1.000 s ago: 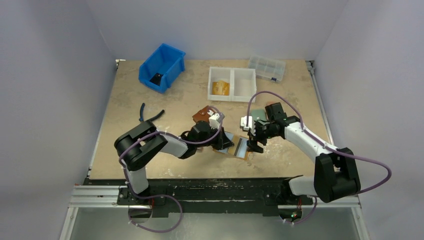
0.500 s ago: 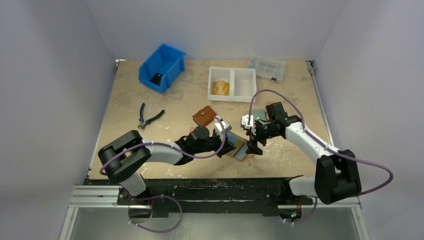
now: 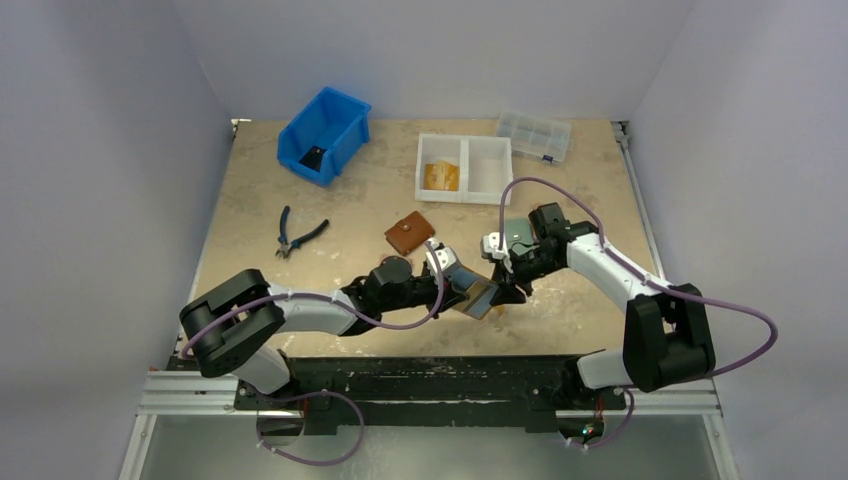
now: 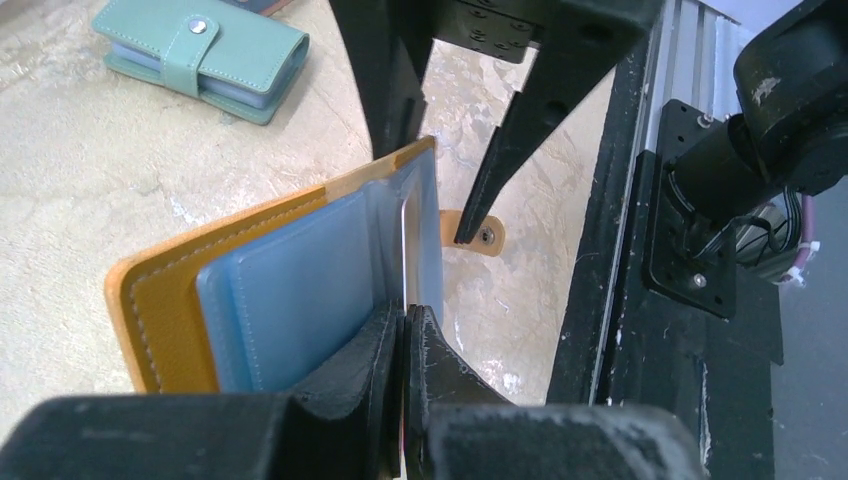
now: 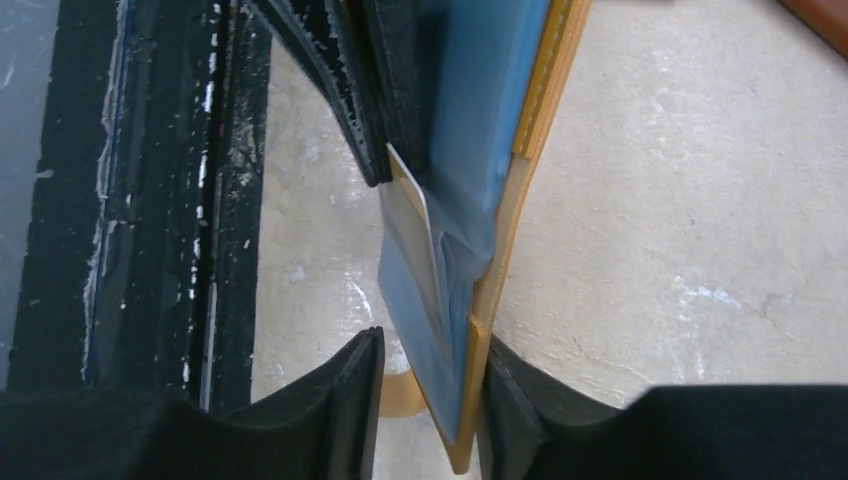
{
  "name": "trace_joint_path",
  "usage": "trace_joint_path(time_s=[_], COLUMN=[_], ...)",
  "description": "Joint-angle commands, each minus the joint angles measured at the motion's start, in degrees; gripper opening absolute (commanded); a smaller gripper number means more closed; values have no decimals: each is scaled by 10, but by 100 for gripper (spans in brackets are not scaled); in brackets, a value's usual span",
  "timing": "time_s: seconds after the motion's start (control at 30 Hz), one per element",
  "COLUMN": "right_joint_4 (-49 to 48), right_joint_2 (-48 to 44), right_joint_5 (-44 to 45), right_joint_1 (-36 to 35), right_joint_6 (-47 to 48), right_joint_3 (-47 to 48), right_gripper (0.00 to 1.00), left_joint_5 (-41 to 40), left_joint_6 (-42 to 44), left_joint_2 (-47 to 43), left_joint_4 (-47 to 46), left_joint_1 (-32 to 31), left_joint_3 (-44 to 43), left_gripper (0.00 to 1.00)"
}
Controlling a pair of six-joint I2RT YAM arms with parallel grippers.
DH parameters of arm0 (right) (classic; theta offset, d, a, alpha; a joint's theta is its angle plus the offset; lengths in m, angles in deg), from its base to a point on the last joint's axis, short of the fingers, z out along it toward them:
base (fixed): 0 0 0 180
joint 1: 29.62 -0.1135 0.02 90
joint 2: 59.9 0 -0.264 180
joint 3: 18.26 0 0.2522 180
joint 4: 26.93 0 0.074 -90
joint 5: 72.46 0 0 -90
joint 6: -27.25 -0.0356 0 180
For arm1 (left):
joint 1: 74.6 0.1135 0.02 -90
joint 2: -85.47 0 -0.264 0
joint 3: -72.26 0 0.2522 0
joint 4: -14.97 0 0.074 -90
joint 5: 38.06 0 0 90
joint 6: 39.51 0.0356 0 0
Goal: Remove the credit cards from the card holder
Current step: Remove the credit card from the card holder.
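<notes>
The mustard-orange card holder stands open on edge near the table's front middle, held up between my two grippers. Its blue sleeves fan out from the orange cover. My left gripper is shut on the thin pale edge of a credit card that sticks out of a sleeve. That card also shows in the right wrist view. My right gripper straddles the holder's far corner. One pad touches the orange cover; the other stands a little off the sleeves. The snap tab hangs loose.
A teal wallet lies just behind the right gripper, and a brown wallet sits left of it. Pliers, a blue bin, a white two-part tray and a clear box are farther back. The black front rail is close.
My left arm rose and tipped the holder up on edge. The right gripper widened, then narrowed around the holder's corner.
</notes>
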Motion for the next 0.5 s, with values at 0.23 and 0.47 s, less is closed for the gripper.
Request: trace_joint_path(time_s=[0.23, 0.47], right_joint_4=[59, 69], right_joint_2=[-13, -7], right_joint_5=[-46, -38], right_joint_1=[2, 2], right_joint_6=[54, 62], right_joint_3=[31, 37], right_gripper=[2, 0], left_joint_5=[6, 7], left_joint_6=[36, 31], left_joint_2=[-30, -42], left_joint_4=[-43, -39], left_joint_1=[-5, -4], left_joint_3=[18, 26], left_gripper=[0, 3])
